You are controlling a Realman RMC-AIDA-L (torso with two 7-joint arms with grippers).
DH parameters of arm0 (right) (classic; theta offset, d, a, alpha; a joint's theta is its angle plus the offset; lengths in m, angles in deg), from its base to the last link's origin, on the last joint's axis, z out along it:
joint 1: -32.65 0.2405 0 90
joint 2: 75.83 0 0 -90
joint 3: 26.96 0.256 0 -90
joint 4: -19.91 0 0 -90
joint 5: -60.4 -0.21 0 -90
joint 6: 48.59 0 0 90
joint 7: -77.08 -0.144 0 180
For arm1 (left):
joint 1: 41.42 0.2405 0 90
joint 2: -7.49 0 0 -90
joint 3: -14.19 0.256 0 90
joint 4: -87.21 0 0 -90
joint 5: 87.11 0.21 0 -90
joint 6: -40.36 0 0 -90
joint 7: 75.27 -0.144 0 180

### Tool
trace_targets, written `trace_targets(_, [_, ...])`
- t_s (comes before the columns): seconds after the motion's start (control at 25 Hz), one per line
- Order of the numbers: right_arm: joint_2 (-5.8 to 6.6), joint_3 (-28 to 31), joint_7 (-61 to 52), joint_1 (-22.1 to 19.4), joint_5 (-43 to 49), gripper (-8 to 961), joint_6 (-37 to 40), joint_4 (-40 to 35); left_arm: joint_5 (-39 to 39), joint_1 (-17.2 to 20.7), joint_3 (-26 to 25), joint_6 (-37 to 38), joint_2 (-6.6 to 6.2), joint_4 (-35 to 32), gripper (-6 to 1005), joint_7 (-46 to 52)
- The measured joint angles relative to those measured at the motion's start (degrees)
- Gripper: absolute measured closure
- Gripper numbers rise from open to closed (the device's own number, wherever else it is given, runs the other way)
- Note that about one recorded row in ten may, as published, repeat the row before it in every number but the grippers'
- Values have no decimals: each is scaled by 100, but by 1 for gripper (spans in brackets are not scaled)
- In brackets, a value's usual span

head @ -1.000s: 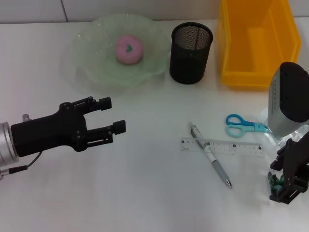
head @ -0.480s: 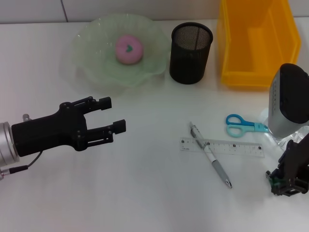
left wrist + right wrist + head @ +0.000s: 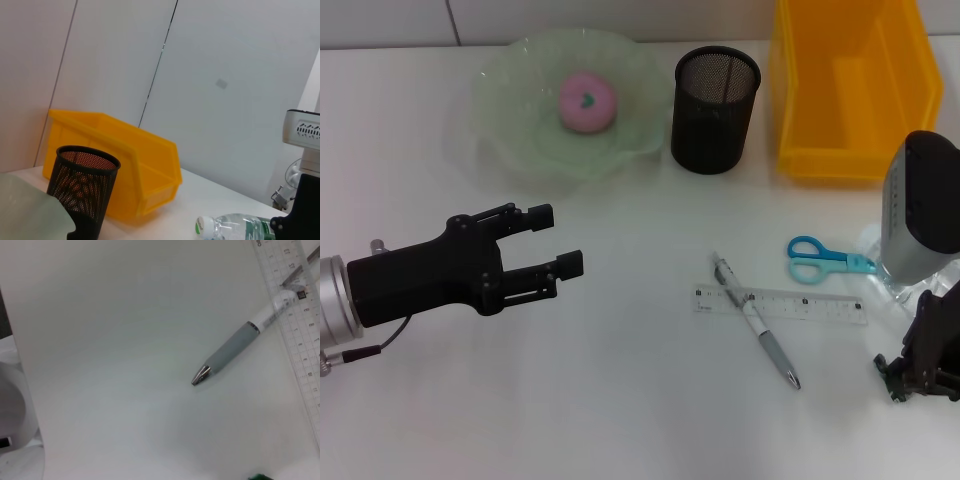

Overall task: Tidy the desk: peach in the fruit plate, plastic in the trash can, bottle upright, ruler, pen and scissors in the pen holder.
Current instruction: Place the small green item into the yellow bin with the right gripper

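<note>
Clear plastic of the bottle (image 3: 235, 227) shows best in the left wrist view: it lies on its side on the counter (image 3: 620, 400), white cap toward the mesh holder (image 3: 715, 97), body running away toward the right arm. In the head view the right arm's housing covers nearly all of it; only a clear bit shows near the counter's right edge, just beyond the scissors (image 3: 825, 259). The right gripper (image 3: 923, 368) is low at that edge, right beside the bottle, so this arm is much the nearer one. Its jaws are nearly closed and still closing, but I cannot tell if they hold something. The bottle's long axis seems to run roughly left to right, so the jaws would need to cross it.

The left gripper (image 3: 548, 239) hangs over bare counter well apart from everything, jaws open and empty, pointing to the right.

The peach (image 3: 586, 101) already sits in the green plate (image 3: 510, 110). The pen (image 3: 757, 322) lies diagonally across the ruler (image 3: 780, 304), touching it, near the right arm. The yellow bin (image 3: 850, 160) stands behind, beside the holder. The counter is white, flat and smooth, with free room in front of the pen to stand the bottle up.
</note>
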Motion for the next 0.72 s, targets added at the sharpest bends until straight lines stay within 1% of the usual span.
trace_targets(0.12, [5, 148, 55, -8, -21, 886, 29, -47, 0, 1, 0, 3, 0, 1, 220, -5])
trace_targets(0.24, [11, 613, 225, -2, -109, 890, 129, -193, 1, 2, 0, 3, 0, 6, 221, -4])
trace_targets(0.36, [23, 1563, 465, 108, -500, 894, 272, -477, 2, 2, 0, 4, 0, 6, 222, 6])
trace_targets(0.4, [27, 2399, 591, 207, -903, 895, 243, -633, 3, 2, 0, 6, 0, 6, 222, 9])
trace_targets(0.44, [27, 2399, 591, 207, -903, 896, 243, -633, 3, 2, 0, 6, 0, 6, 222, 9])
trace_targets(0.48, [28, 2868, 625, 265, -1131, 897, 145, -675, 3, 2, 0, 6, 0, 6, 223, 7])
trace_targets(0.56, [28, 3563, 642, 339, -1602, 900, -248, -663, 4, -5, 0, 6, 0, 6, 223, 7])
trace_targets(0.6, [27, 3814, 641, 349, -1836, 900, -601, -586, 6, -16, 2, 5, 0, 6, 223, 9])
trace_targets(0.64, [27, 3978, 619, 339, -2061, 900, -1074, -454, 9, -24, 4, 5, 0, 6, 224, 12])
trace_targets(0.72, [21, 4066, 549, 299, -2411, 900, -1973, -119, 11, -37, 9, 4, 0, 6, 224, 16])
